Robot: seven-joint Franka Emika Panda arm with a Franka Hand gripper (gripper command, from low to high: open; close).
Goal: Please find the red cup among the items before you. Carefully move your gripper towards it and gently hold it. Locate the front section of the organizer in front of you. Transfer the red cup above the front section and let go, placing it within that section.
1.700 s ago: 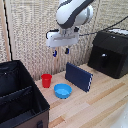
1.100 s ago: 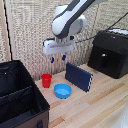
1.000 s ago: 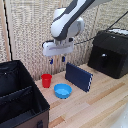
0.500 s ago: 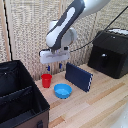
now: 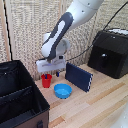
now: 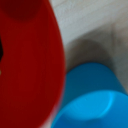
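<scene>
A pale wooden surface (image 5: 107, 102) with visible plank grain filled the foreground. Behind it ran a light woven screen wall (image 5: 30, 30) of fine vertical slats, crossed by a few paler upright strips. Light was soft and even, casting faint shadows.

cup (image 5: 46, 80) beside bowl (image 5: 63, 91), organizer (image 5: 20, 100) left

My arm reaches down from one o'clock, wrist bent low, my gripper (image 5: 49, 74) pointing straight down; fingers spread wide.
</scene>
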